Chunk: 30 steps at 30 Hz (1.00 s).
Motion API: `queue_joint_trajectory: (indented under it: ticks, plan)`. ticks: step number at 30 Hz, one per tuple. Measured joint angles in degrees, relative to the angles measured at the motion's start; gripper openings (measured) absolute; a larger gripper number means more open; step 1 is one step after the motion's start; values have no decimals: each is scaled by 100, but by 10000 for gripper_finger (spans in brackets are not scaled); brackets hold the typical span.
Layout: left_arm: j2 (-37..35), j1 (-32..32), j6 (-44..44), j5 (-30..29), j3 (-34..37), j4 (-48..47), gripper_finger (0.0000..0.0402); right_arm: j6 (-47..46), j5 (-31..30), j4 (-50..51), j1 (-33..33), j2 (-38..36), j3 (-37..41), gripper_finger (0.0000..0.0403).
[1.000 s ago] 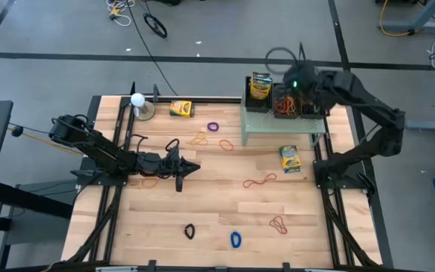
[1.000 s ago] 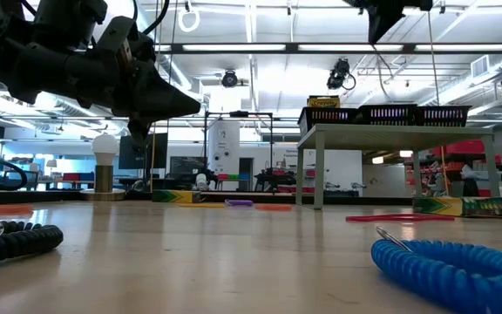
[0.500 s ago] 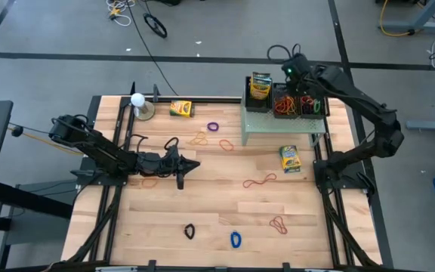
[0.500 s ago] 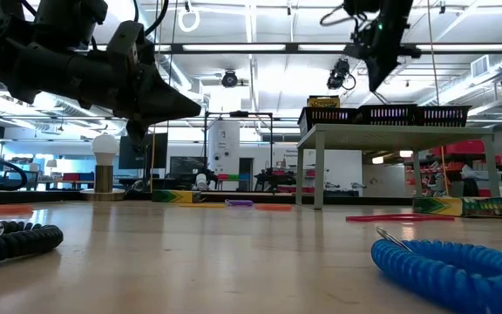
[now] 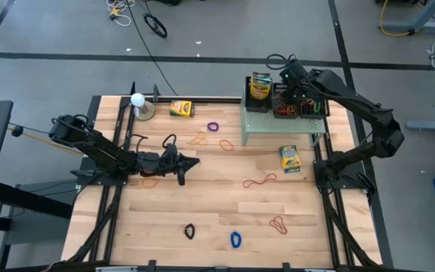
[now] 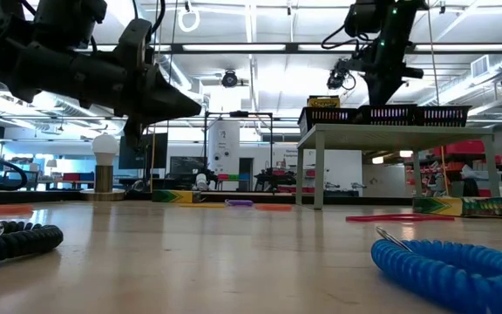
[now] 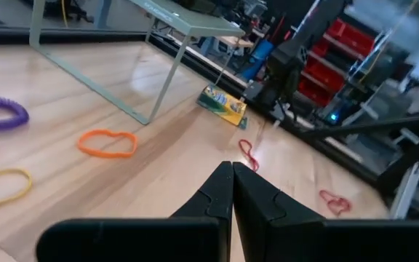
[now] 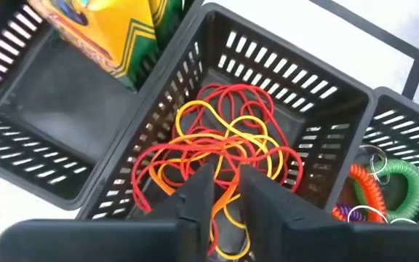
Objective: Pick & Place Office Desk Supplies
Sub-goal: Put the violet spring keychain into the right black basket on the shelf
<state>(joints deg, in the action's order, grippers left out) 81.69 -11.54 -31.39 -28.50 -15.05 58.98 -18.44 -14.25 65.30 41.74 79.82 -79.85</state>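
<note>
Three black mesh trays (image 5: 287,104) stand in a row on a pale green shelf. My right gripper (image 8: 228,193) hangs narrowly open, fingers pointing down, just above the middle tray (image 8: 282,69), which holds a pile of red, orange and yellow rubber bands (image 8: 220,149). The tray beside it holds an upright crayon box (image 8: 111,33); the other holds coiled loops (image 8: 384,189). Two more crayon boxes (image 5: 181,109) (image 5: 290,159) lie flat on the table. My left gripper (image 5: 193,164) is shut, hovering over the table's left half.
Loose bands lie about the table: purple (image 5: 213,126), orange (image 5: 198,138) (image 5: 226,143), red (image 5: 259,181) (image 5: 279,224), blue (image 5: 236,239), black (image 5: 189,230). A white ball on a stand (image 5: 138,104) sits at the far left corner. The shelf's legs (image 5: 245,128) stand on the table's far right part.
My right gripper has moved a little toward the table's left along the row of trays and has come down toward the middle tray. My left arm has kept still.
</note>
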Motion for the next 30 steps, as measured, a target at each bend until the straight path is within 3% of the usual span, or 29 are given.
queue_joint_trajectory:
  ticks: [6, 10, 14, 20, 25, 30]
  plan:
    - [0, -1, -577, -1, -28, 57, 13, 261, 24, 49, -2, -8, -248, 134]
    - [0, -1, -628, -24, -196, 129, 13, 690, 366, 81, -32, -137, -593, 139]
    - [0, 34, -507, -91, -490, 120, 13, 1210, 811, -309, -294, -672, -407, 102]
    - [0, 367, -402, -107, -970, 28, 13, 962, 982, -1789, -1054, -1912, 1079, 10]
    - [0, 809, -726, -109, -1476, -1181, 8, 313, 1017, -3193, -1791, -2786, 2354, 27]
    - [0, 1228, -921, 69, -2290, -3535, 5, 221, 1021, -3625, -2479, -3194, 2896, 28]
